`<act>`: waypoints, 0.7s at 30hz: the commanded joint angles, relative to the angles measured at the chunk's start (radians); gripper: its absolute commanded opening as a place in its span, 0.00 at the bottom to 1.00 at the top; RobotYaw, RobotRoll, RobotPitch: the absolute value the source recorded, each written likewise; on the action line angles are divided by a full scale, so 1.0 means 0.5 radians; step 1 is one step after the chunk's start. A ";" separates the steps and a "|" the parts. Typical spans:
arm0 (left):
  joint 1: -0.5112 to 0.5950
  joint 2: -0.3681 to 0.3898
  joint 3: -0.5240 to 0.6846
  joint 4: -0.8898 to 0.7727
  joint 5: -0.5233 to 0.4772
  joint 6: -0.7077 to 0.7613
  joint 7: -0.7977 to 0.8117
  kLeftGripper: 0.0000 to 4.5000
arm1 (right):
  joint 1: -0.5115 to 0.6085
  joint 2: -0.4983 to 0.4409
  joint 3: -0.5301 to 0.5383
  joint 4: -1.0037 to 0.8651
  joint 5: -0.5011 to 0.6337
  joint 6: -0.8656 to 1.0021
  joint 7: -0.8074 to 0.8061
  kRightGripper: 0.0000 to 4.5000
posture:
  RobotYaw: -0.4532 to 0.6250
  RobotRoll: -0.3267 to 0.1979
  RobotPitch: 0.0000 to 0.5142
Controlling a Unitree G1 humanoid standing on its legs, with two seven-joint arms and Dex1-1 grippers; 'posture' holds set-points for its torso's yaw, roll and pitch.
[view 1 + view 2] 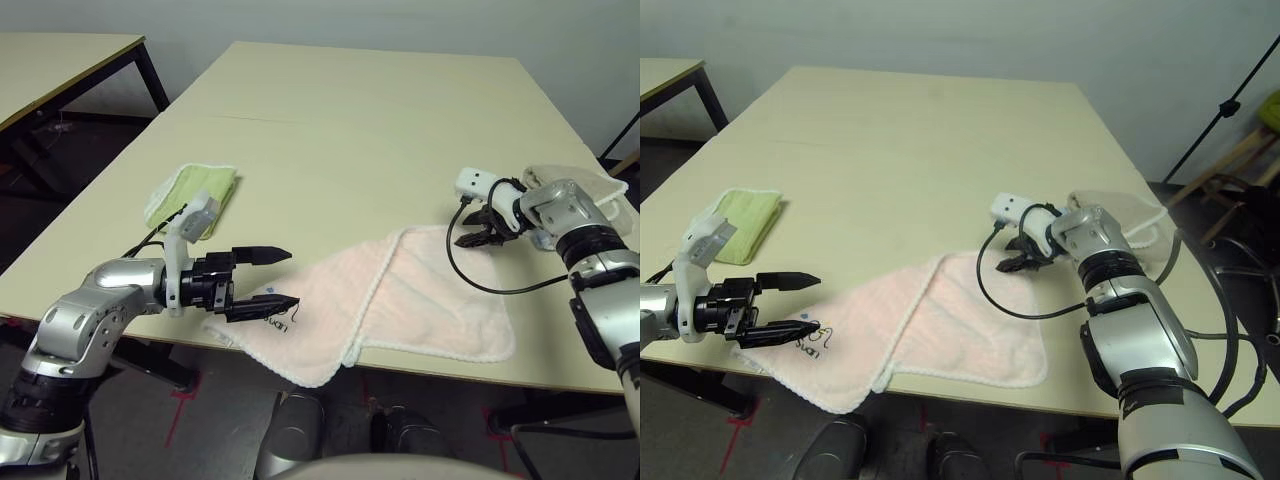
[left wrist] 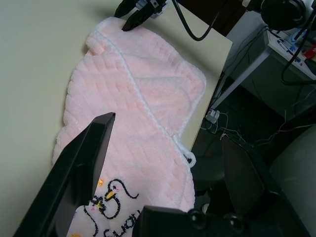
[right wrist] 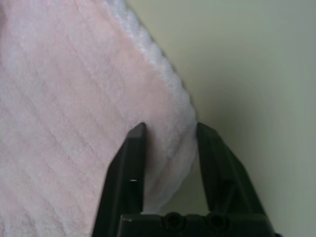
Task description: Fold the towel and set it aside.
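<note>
Right wrist view puts the right end effector (image 3: 170, 129) astride the trimmed edge of the towel (image 3: 74, 113), one finger on the pink face and one just past the white border, with a ridge of cloth bunched between them; the fingers are closing on that edge but I cannot tell whether they have pinched it firmly. The risk, as I judge it, is a shallow bite: so little cloth sits between the tips that a lift could let the border slip free, or raise only the top layer of the doubled part.

From the head camera the towel (image 1: 400, 300) lies rumpled at the near side of the tabletop (image 1: 350, 120), one corner hanging over the front edge, so a sharp pull from either side could drag it off. The right arm reaches forward and inward, its wrist angled down to the towel's far corner (image 1: 478, 232). The left end effector (image 1: 262, 278) hovers near level at the opposite end, pointing toward the right, fingers wide apart and gripping nothing, with the lower finger (image 1: 270, 304) just over the printed label (image 2: 111, 202). A green cloth (image 1: 195, 192) lies beyond the left arm, clear of the work.
</note>
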 commanded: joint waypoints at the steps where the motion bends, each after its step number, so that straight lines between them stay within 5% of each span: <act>1: 0.013 -0.015 -0.026 -0.040 -0.003 0.034 0.027 1.00 | -0.104 0.036 -0.135 -0.021 0.091 0.094 -0.039 0.10 | 0.68 0.62 0.19; 3: -0.002 -0.026 -0.048 -0.051 0.003 0.059 0.057 1.00 | -0.178 0.055 -0.205 -0.029 0.134 0.125 -0.080 0.00 | 0.68 0.62 0.19; 12: -0.139 -0.192 -0.207 -0.031 0.125 0.052 0.241 1.00 | -0.574 0.196 -0.450 0.044 0.233 0.054 -0.498 0.00 | 0.66 0.62 0.20; 21: -0.288 -0.378 -0.291 -0.006 0.137 0.167 0.404 1.00 | -0.881 0.243 -0.475 0.060 0.237 0.055 -0.501 0.00 | 0.65 0.62 0.22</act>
